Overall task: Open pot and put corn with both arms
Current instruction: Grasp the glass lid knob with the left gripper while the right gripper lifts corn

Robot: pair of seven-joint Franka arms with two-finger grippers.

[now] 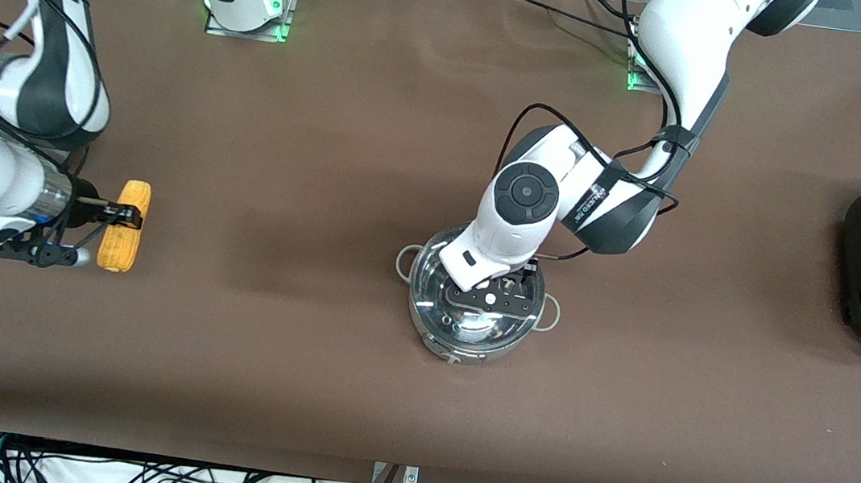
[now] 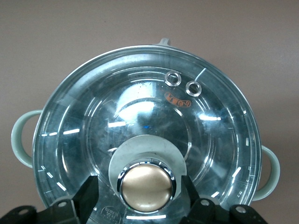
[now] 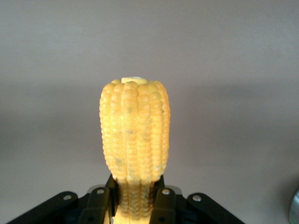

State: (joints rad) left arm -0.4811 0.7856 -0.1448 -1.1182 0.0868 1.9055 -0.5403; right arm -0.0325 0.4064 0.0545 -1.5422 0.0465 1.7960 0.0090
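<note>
Left tool (image 2: 145,198) is straddling the lid knob (image 2: 145,184), fingers spread; pot (image 1: 471,311) sitting mid-tabletop, lid on. Right tool (image 1: 127,217) is pinching the corn (image 1: 126,225) near the right arm's tabletop edge; transfer pending.

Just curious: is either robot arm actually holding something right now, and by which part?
The right tool grips the corn across its middle. The left tool straddles the lid knob, not gripping.

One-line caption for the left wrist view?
Left gripper open around the knob of the pot, glass lid still on.
</note>
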